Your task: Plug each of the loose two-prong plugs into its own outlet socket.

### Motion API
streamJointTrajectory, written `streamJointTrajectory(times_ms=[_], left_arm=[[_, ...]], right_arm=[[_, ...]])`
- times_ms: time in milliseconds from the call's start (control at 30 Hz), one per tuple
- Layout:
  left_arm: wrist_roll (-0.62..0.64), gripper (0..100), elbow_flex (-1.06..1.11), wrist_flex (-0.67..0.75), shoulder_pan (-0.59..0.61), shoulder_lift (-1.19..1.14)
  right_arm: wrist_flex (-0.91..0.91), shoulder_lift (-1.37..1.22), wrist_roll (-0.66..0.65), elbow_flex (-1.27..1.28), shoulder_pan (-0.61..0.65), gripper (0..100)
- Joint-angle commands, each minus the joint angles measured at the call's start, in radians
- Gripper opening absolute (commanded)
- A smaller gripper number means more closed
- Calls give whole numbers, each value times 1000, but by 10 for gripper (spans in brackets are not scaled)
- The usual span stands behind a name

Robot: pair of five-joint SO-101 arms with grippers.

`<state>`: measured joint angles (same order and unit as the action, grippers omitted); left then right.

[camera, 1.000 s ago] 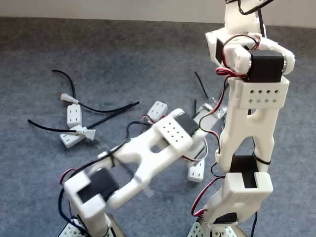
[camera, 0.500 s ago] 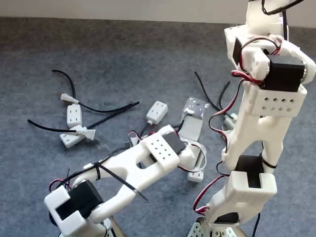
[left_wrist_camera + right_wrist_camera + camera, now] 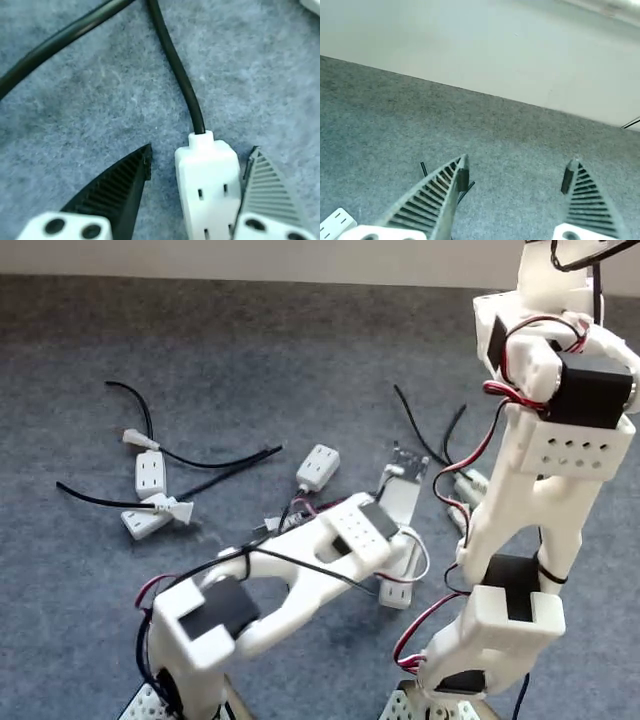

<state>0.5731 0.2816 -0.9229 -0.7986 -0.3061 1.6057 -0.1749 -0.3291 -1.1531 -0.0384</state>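
White outlet socket (image 3: 207,192) between spread left gripper (image 3: 201,150) jaws — cord (image 3: 184,85) attached.

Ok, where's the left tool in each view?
High view: left tool at mid-table, at the end of the low arm, right of a loose socket.
Left wrist view: its open fingers flank a white socket on the carpet.
Right wrist view: faces far carpet and wall past the right tool.
Shared landmark: the black cord leaving that socket, running beyond the tool's tip in the high view.
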Motion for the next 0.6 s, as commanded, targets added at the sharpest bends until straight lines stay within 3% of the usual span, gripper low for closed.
streamJointTrajectory(times_ms=[0,267,467,567], left_arm=[[8,234,-145,-114,-7,-81],[-221,5,-348,-285,-2,-202],[-249,13,-538,-443,137,-295],[-362,13,-639,-491,249,-358]], right_arm=[[4,21,-11,-47,-5,297],[4,21,-11,-47,-7,297],[5,21,-11,-47,-4,297],[5,22,-11,-47,-4,297]])
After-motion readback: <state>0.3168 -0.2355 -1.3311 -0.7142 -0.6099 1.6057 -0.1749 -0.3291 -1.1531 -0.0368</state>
